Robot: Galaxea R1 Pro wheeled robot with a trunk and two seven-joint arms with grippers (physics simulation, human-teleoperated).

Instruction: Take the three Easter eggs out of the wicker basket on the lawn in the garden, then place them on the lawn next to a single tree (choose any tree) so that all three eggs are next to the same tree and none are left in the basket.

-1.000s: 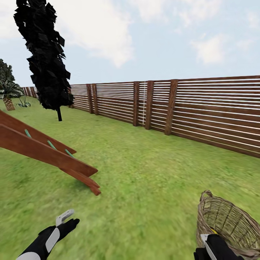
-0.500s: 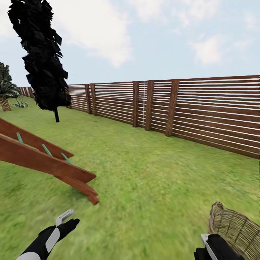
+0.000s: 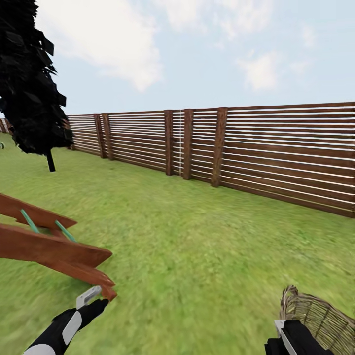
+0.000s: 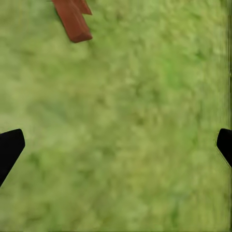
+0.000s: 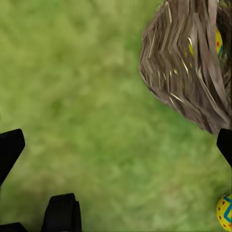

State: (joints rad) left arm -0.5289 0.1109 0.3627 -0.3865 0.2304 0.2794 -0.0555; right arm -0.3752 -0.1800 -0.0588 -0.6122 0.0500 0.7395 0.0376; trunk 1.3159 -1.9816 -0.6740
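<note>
The brown wicker basket [image 3: 319,315] stands on the lawn [image 3: 197,246] at the lower right of the head view, just beyond my right gripper [image 3: 288,334]. In the right wrist view the basket [image 5: 188,63] is close. A yellow Easter egg [image 5: 218,42] shows through its weave, and another Easter egg [image 5: 224,212] lies on the grass beside it. The right gripper [image 5: 116,150] is open over bare grass with its fingertips [image 5: 9,150] wide apart. My left gripper [image 3: 92,299] hangs low at the left. In its wrist view the left gripper [image 4: 116,150] is open over grass, holding nothing.
A slanted red-brown wooden frame [image 3: 54,246] with green rungs lies on the grass at the left, its end [image 4: 72,19] near my left gripper. A near-black conifer [image 3: 29,84] stands at the far left. A slatted wooden fence [image 3: 222,148] closes the garden behind open grass.
The camera has moved: fence, conifer and wooden frame have slid left in the picture, and the basket sits lower at the right. Both arms keep the same pose.
</note>
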